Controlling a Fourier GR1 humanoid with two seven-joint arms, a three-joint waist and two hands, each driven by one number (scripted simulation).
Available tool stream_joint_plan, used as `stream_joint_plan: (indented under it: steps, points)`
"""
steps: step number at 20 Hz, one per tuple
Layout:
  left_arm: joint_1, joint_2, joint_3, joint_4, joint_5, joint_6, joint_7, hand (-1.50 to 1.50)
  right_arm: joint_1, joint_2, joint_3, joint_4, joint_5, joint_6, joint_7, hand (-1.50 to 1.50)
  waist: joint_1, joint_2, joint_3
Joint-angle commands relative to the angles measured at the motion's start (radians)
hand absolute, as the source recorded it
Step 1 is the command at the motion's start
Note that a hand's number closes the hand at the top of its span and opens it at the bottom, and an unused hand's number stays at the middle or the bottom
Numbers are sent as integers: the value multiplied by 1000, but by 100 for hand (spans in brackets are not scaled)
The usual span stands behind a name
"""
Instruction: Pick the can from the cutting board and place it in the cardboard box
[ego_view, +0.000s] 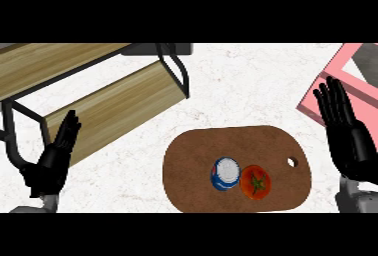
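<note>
1. Head view: blue-and-white can (227, 174) stands on the brown cutting board (235, 169), touching the tomato (256, 182). Risk: a grasp from the right likely nudges the tomato or tips the can.
2. Right hand (344, 129) flat, fingers straight, holds nothing. Left hand (53, 156) rests near the left edge, also empty.
3. Pink box (334, 86) sits partly out of view at right; placement spot hard to judge.
4. White speckled counter (244, 85); wooden rack (88, 85) at left.
</note>
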Motion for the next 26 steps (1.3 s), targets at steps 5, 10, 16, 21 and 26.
stream_joint_plan:
  steps: [5,10,16,21,26]
  points:
    - [-9,71,110,-141,161,-115,205,0,22,6,95,-267,-13,-37,375,-150,8,15,-1]
    - [47,53,102,-178,215,-135,249,0,137,114,80,-344,312,-356,131,-150,3,12,0]
    - [-18,54,142,-170,221,-119,304,0,343,-7,252,-647,463,-231,136,-150,-12,15,-1]
    - [-30,70,134,-206,234,-126,352,0,302,-219,270,-633,674,-72,471,-150,2,14,-9]
    - [-35,55,119,-192,203,-111,337,0,253,-325,323,-703,775,126,760,-150,14,22,-9]
